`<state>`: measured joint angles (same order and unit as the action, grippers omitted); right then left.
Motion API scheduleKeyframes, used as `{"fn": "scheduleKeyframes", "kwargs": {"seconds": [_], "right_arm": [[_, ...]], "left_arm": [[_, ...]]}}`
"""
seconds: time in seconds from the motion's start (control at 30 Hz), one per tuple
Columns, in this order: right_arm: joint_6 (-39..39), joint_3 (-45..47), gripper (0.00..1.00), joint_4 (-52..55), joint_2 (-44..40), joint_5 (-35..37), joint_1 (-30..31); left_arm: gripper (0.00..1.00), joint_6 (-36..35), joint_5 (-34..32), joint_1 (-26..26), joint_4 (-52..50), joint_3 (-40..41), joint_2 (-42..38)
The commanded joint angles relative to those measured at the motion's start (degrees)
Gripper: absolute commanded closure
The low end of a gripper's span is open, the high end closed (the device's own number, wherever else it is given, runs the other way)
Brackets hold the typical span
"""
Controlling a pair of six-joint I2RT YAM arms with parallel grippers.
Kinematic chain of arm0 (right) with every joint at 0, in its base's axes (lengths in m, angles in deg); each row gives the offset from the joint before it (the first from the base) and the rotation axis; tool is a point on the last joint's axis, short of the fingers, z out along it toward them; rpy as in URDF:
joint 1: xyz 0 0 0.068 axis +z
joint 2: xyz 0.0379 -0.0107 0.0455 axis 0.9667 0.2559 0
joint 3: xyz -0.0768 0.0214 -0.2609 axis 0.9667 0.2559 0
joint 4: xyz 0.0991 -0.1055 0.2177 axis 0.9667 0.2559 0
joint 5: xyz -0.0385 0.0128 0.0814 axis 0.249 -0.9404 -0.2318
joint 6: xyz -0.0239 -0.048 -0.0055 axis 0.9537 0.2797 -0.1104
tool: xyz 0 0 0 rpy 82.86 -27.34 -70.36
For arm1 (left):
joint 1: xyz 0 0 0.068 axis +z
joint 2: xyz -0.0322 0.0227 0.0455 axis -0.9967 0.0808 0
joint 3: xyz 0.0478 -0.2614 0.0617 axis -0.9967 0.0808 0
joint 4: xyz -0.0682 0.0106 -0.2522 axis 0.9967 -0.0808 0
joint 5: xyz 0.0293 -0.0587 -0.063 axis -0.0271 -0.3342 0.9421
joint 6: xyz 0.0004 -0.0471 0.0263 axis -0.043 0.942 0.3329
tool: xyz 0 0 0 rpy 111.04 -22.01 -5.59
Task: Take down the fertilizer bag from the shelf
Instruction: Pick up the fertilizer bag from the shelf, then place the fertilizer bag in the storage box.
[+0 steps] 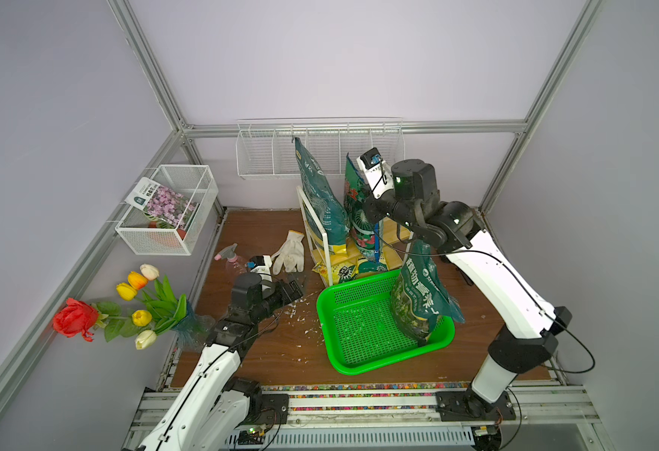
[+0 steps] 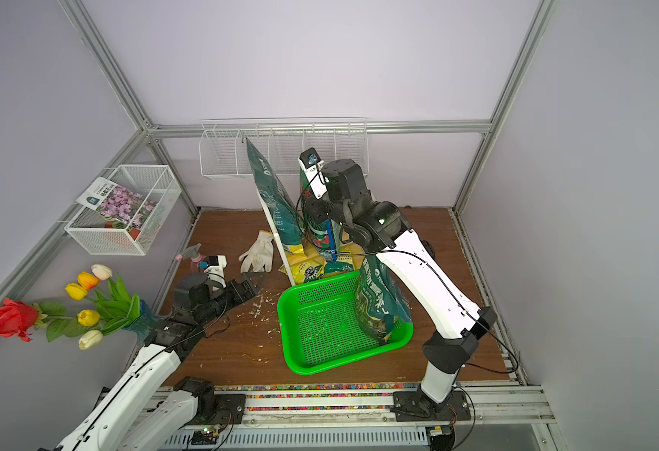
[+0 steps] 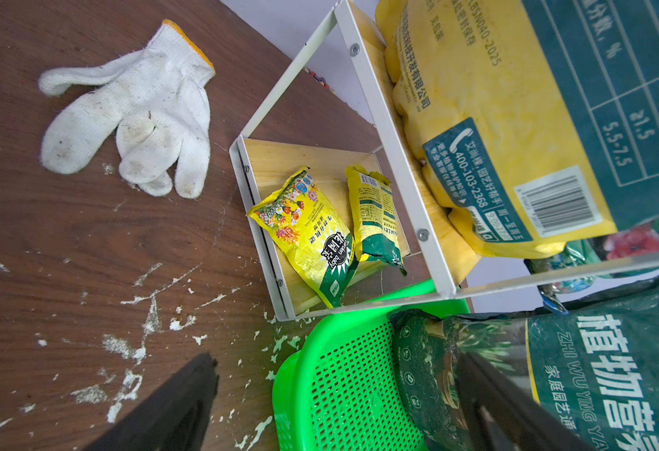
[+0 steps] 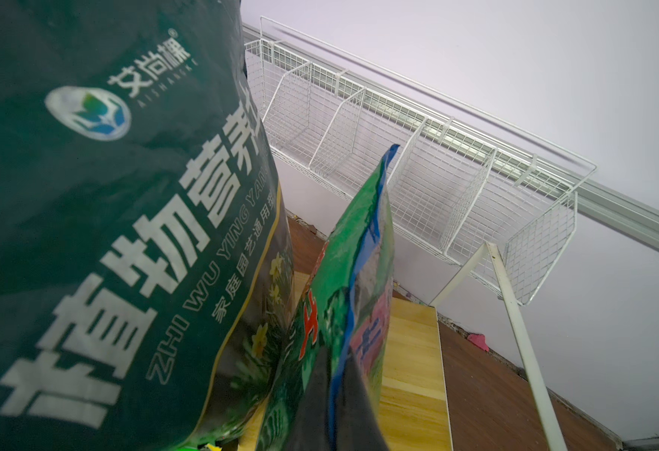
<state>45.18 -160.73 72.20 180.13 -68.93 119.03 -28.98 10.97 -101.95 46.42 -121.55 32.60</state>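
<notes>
Right gripper (image 4: 335, 394) pinches the edge of the green bag (image 4: 363, 254) on the shelf (image 3: 388, 129) (upper board); left gripper (image 1: 294, 287) hangs beside the shelf, jaws wide, empty; dark bag (image 1: 417, 296) stands before the shelf.

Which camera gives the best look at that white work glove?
The left wrist view: the glove looms large, flat on the table, stains visible. Both top views show it small beside the shelf; the right wrist view misses it.
</notes>
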Motion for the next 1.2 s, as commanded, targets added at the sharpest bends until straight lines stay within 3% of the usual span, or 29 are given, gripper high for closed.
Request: {"fn": "scheduleKeyframes", "kwargs": {"seconds": [0.0, 0.43, 1.17], "right_arm": [[0.50, -1.20, 1.00, -7.84, -7.20, 0.11, 0.27], [-1.35, 10.47, 1.00, -9.04, -19.26, -0.79, 1.16], [-3.10, 28.02, 1.00, -7.72, -29.90, 10.32, 11.28]], "left_arm": [[0.00, -0.30, 0.18, -0.25, 1.09, -0.69, 0.46], [0.00, 0.59, 0.92, -0.27, 2.57, -1.13, 2.41], [0.00, 0.94, -0.10, -0.29, 2.34, -0.08, 2.18]]}}
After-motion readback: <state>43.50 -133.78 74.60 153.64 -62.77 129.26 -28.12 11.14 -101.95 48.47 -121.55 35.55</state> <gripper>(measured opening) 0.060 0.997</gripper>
